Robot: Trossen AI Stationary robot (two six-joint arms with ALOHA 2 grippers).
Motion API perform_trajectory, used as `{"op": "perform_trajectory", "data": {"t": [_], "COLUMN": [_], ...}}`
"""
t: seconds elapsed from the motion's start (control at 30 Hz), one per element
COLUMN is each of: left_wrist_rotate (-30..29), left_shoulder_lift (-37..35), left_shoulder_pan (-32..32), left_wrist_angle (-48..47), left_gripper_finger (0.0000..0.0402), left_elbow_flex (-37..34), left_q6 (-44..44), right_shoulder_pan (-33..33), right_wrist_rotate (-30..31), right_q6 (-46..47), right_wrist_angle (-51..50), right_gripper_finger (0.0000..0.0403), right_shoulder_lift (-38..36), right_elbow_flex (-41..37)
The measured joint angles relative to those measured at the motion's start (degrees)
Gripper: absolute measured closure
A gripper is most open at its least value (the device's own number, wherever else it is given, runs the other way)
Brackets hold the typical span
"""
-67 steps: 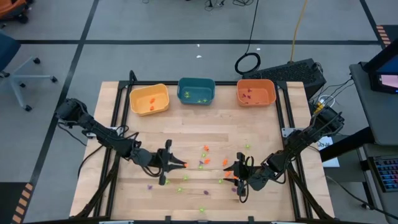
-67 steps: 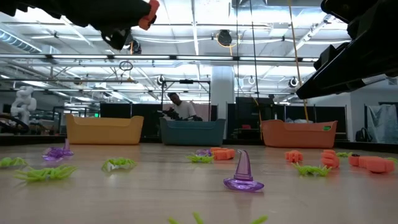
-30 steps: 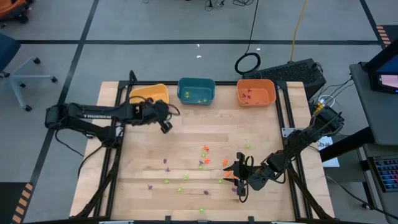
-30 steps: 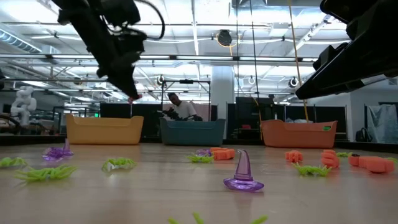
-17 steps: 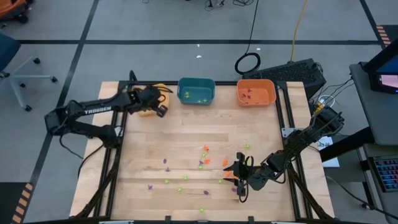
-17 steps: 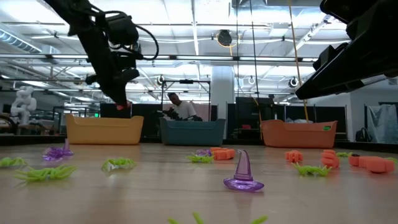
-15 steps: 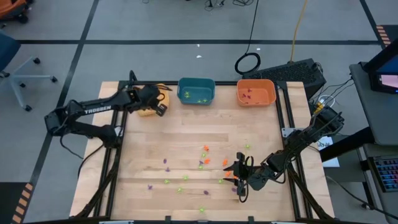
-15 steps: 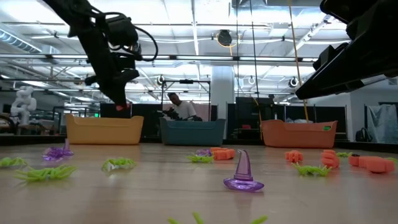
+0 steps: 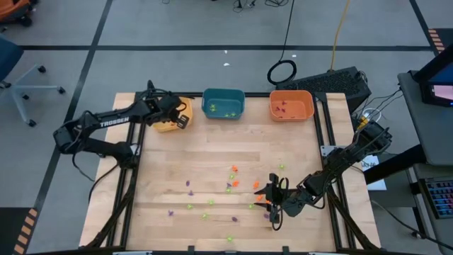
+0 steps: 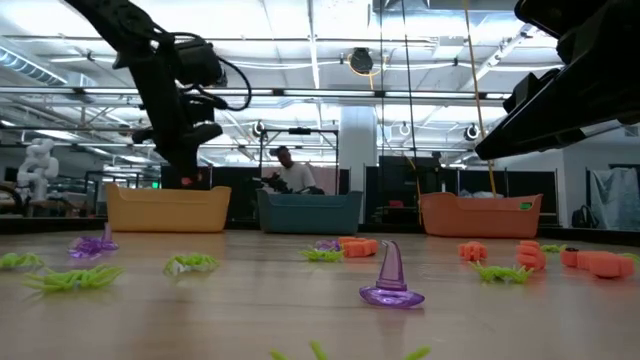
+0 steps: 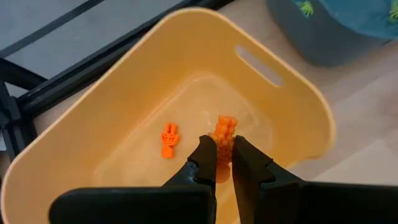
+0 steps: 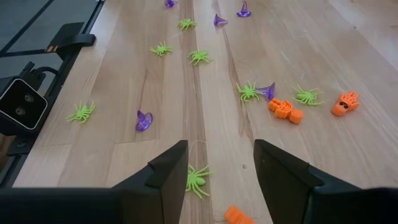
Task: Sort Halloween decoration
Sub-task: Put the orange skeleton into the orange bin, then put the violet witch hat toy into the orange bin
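Hanging over the near part of the wooden table (image 9: 163,177) from the yellow bin (image 9: 170,122), the right gripper (image 12: 219,168) holds its fingers wide and empty above scattered trinkets (image 12: 249,93): seven leggy light-green spiders, five glossy purple witch hats and three knobbly orange pieces in its wrist view; farther back, the left gripper (image 11: 222,160) sits over the smooth yellow bin, pinched narrowly on one orange skeleton (image 11: 224,134), with one more orange figure (image 11: 168,138) lying inside. Beside the yellow bin stand a teal bin (image 9: 224,103) holding green bits and an orange bin (image 9: 291,105) holding purple ones.
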Motion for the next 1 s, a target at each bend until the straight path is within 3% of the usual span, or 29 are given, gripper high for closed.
{"op": "perform_trajectory", "data": {"t": [0.3,0.57,0.73,0.83,1.0], "left_wrist_rotate": [-2.0,-6.1,-5.6,-2.5,-2.8], "left_shoulder_lift": [5.1,5.7,5.7,5.3,2.9], "left_shoulder_pan": [0.0,-0.8,-1.1,-2.2,-7.8], "left_wrist_angle": [0.4,0.5,0.4,0.4,0.4], "left_gripper_finger": [0.0372,0.0283,0.0229,0.0213,0.0211], "left_elbow_flex": [0.0,0.0,0.0,0.0,-0.1], "left_q6": [-1.5,-3.0,-3.4,-4.0,-5.5], "right_shoulder_pan": [0.0,0.0,0.0,0.0,0.0], "right_wrist_rotate": [0.0,0.0,0.0,0.0,0.0], "right_q6": [0.0,0.0,0.0,0.0,0.0], "right_wrist_angle": [0.0,0.0,0.0,0.0,0.0], "right_gripper_finger": [0.0232,0.0232,0.0232,0.0232,0.0232], "right_shoulder_lift": [0.0,0.0,0.0,0.0,0.0], "right_elbow_flex": [0.0,0.0,0.0,0.0,0.0]}}
